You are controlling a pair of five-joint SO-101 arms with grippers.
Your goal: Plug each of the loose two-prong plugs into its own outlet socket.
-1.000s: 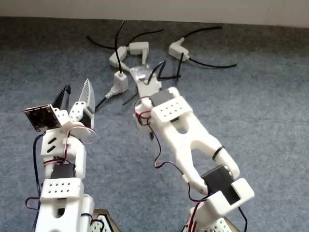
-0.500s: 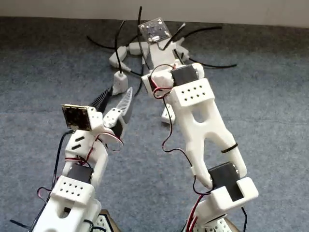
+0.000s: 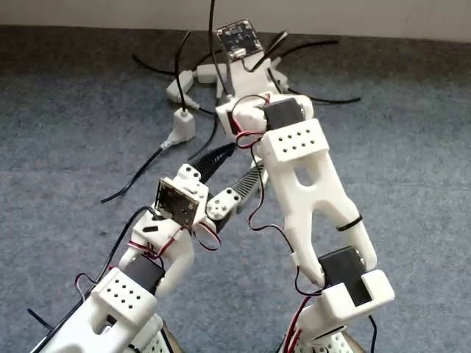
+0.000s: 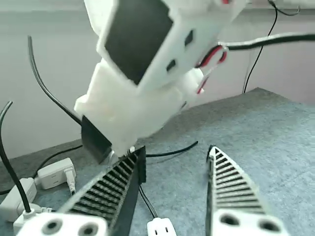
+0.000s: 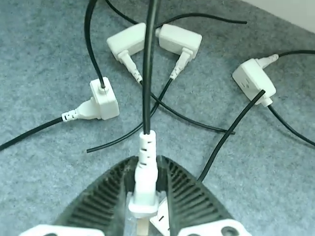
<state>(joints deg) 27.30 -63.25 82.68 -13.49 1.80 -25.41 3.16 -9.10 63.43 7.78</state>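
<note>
Right gripper (image 5: 147,160) is clamped on a white plug (image 5: 142,194), ribbed fingers tight against both sides of its body. The plug's black cord (image 5: 148,73) runs straight out of the grip, away from the wrist. The right arm (image 3: 298,169) is stretched out over the far cluster of connectors on the grey carpet (image 3: 397,162).

On the carpet beyond the held plug lie two outlet sockets side by side, each with a plug (image 5: 125,43) already seated in it. A white block (image 5: 104,101) with cords leaving two sides sits apart from that pair; can't tell if it's a plug seated in a socket. A corner connector (image 5: 253,78) lies well off on the other side.

Left gripper (image 4: 175,149) is spread wide and grips nothing, its black fingers (image 4: 229,189) well above the carpet, close by the right arm's wrist. A small white connector end (image 4: 160,227) with a black cord lies on the carpet under the gap between those fingers
</note>
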